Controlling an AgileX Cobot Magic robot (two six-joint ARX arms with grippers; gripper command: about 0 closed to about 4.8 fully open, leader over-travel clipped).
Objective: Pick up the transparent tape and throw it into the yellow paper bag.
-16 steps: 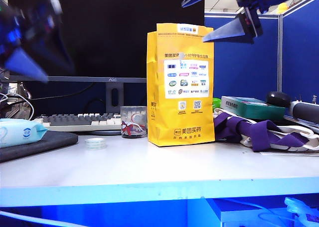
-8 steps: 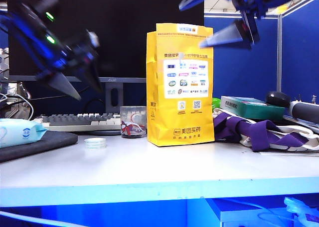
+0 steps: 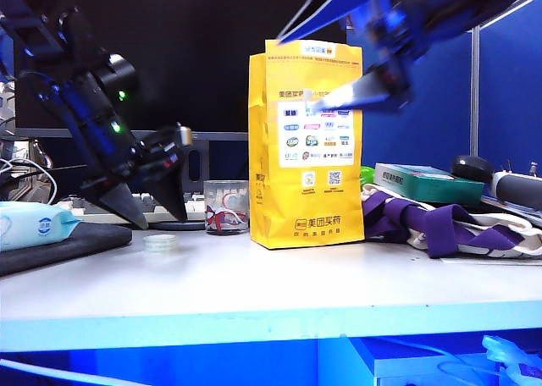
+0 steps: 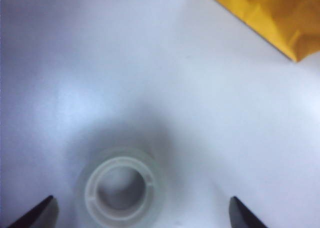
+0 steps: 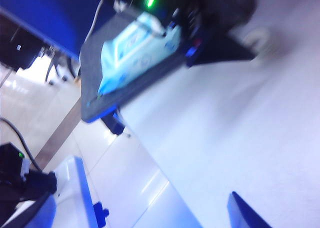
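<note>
Two grippers show in the exterior view. At left of frame the left gripper [image 3: 158,210] hangs low over the table [image 3: 279,289], its dark fingers spread wide and empty, tips just above the transparent tape [image 3: 161,243], which lies flat on the table at lower left, in front of the keyboard [image 3: 127,205]. Right of the tape stand a glass cup [image 3: 227,206] and then, at centre, the yellow paper bag [image 3: 306,140], upright. At upper right the right gripper [image 3: 339,64] is blurred in front of the bag's upper face, jaws wide, holding nothing.

Left wrist view: the tape sits at lower centre as a pale ring, between the two fingertips [image 4: 35,215] at the lower corners, neither touching it. A corner of the bag shows at upper right.

Right wrist view: blurred; a blue wet-wipe pack [image 5: 137,50] on a dark pad fills the upper middle, and one fingertip [image 5: 245,213] pokes in at lower right.

Risks, as I judge them: the roll is low and flat, so closing too high could slip off its rim or skid it toward the cup. The right gripper hovering close to the bag could nudge or tip it.
</note>
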